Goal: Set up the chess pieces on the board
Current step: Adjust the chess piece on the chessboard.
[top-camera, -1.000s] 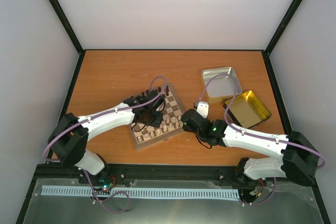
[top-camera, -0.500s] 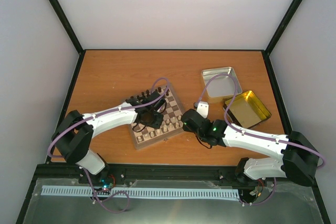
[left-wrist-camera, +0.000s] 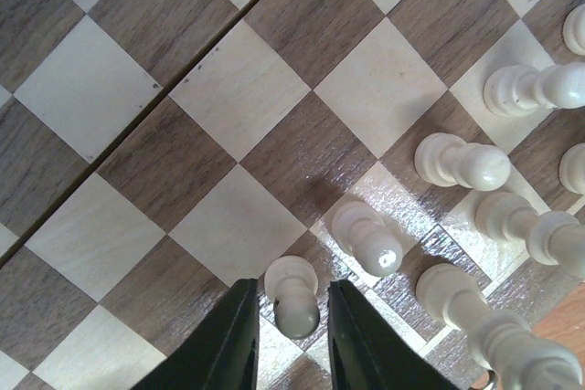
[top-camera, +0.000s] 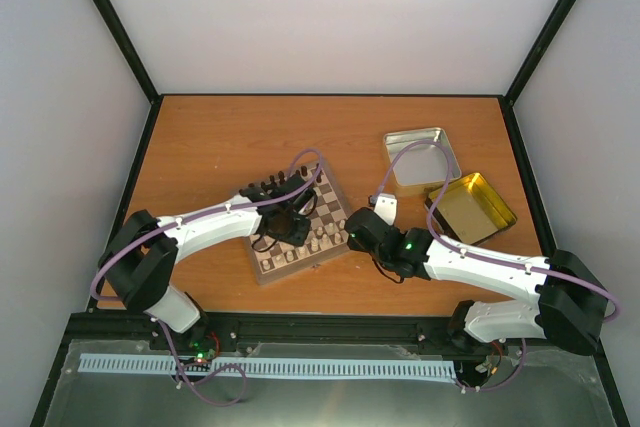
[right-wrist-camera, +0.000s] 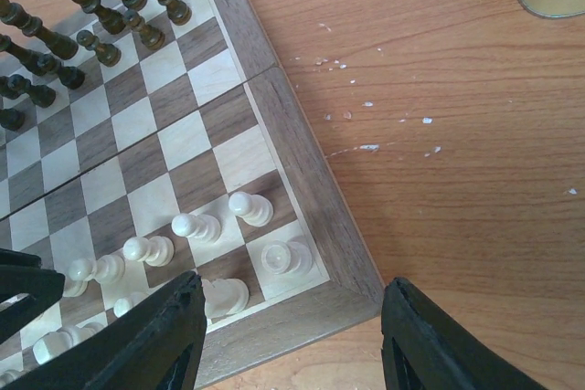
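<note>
Both fingers [left-wrist-camera: 228, 344] of left gripper [left-wrist-camera: 291, 288] closely flank cream pawn [left-wrist-camera: 294, 303]

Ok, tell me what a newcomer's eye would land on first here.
First the left gripper, low over the chessboard in the middle of the table, straddling a cream pawn with slivers of gap either side. Next the right gripper, partly open above the board's corner by the cream pieces. Then a silver tin and a gold-lined tin lying open at the table's right.
</note>
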You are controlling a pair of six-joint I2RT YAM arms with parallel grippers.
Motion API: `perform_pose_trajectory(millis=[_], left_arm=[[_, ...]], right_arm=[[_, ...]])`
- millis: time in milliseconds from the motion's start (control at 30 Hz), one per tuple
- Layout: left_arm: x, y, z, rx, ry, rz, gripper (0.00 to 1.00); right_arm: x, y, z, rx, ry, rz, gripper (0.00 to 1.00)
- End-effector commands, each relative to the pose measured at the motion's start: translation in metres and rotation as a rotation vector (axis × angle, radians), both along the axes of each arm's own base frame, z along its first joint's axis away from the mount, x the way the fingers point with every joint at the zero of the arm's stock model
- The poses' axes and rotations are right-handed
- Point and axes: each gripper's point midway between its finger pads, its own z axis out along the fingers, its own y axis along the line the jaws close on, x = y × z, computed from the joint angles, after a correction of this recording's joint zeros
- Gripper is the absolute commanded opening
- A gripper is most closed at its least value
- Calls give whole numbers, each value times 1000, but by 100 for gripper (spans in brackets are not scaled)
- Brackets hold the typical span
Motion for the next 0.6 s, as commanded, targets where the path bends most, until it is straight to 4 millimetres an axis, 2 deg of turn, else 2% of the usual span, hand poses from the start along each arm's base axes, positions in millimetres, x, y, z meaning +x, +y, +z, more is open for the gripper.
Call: perform_pose_trajectory(millis=[0, 133, 267, 400, 567], left_arm=[[2, -3, 16, -24, -23, -24, 26], [10, -4, 30, -51, -57, -2, 34], [18, 12, 33, -42, -76, 63, 34], [19, 40, 28, -7, -71, 137, 26], [12, 72, 17, 59, -39, 206, 11]], right_arm=[[4, -2, 0, 0, -15, -21, 53], [4, -2, 1, 1, -16, -19, 53], [4, -3, 1, 2, -17, -19, 53], [3, -4, 1, 2, -16, -20, 53], [4, -2, 0, 4, -14, -18, 53]])
